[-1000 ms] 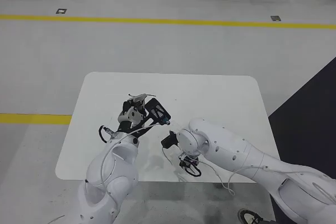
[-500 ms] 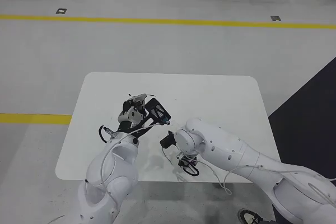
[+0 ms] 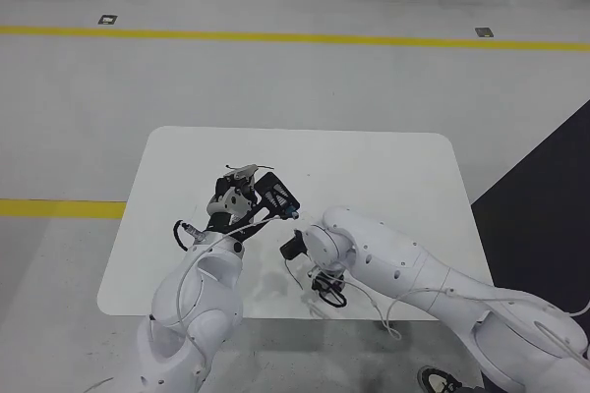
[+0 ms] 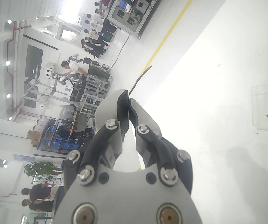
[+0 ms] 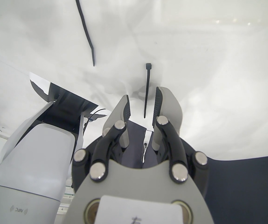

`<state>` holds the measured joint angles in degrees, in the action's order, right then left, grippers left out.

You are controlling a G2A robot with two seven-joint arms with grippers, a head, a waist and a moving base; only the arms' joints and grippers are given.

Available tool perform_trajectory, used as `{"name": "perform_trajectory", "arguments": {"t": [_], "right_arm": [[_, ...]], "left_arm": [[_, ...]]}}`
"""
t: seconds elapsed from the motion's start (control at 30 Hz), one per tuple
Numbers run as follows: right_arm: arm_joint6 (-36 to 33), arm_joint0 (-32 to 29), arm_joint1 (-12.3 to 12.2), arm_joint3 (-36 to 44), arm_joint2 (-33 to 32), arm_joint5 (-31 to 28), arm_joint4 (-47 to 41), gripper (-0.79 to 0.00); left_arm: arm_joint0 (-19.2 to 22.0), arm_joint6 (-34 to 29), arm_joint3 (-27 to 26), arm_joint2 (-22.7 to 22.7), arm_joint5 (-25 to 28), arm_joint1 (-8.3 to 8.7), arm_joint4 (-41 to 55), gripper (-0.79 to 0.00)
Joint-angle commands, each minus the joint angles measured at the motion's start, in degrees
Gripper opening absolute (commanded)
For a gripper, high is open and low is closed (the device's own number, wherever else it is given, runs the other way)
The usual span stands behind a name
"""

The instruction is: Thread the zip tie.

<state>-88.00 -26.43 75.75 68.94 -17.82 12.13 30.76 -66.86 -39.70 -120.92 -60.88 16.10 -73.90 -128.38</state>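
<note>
Pale grey floor (image 3: 275, 88) with yellow lines surrounds a white round-cornered bench (image 3: 374, 167). Left of the bench's middle, the left gripper (image 4: 128, 99) has its fingers pressed together on a thin black plastic zip tie (image 4: 140, 76), whose curved end sticks out past the fingertips, pointing right. Toward the near edge, the right gripper (image 5: 142, 93) holds its fingers apart. A black strap with a square head (image 5: 147, 80) runs between them, touching neither. A black tapered strip (image 5: 83, 22) shows apart from it over the bench. Whether these belong to one tie I cannot tell.
</note>
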Motion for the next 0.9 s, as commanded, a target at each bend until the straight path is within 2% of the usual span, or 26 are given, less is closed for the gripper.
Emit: {"name": "perform_trajectory", "arguments": {"t": [0.0, 0.27, 0.37, 0.57, 0.63, 0.73, 0.87], "right_arm": [[0.0, 0.0, 0.2, -0.3, -0.1, -0.1, 0.1, -0.591], [0.0, -0.1, 0.7, -1.6, -0.2, 0.0, 0.5, -0.625], [0.0, -0.1, 0.9, -2.0, -0.3, 0.1, 0.6, -0.680], [0.0, -0.2, 1.2, -2.4, -0.5, 0.1, 1.0, -0.711], [0.0, -0.1, 1.3, -2.5, -0.5, 0.2, 1.3, -0.760], [0.0, -0.2, 1.5, -2.6, -0.5, 0.4, 1.4, -0.785], [0.0, -0.3, 1.7, -2.9, -0.6, 0.5, 1.5, -0.785]], "left_arm": [[0.0, 0.0, 0.0, 0.0, 0.0, 0.00, 0.0, -0.785], [0.0, 0.0, 0.0, 0.0, 0.0, 0.00, 0.0, -0.785], [0.0, 0.0, 0.0, 0.0, 0.0, 0.00, 0.0, -0.785], [0.0, 0.0, 0.0, 0.0, 0.0, 0.00, 0.0, -0.785], [0.0, 0.0, 0.0, 0.0, 0.0, 0.00, 0.0, -0.785], [0.0, 0.0, 0.0, 0.0, 0.0, 0.00, 0.0, -0.785], [0.0, 0.0, 0.0, 0.0, 0.0, 0.00, 0.0, -0.785]]}}
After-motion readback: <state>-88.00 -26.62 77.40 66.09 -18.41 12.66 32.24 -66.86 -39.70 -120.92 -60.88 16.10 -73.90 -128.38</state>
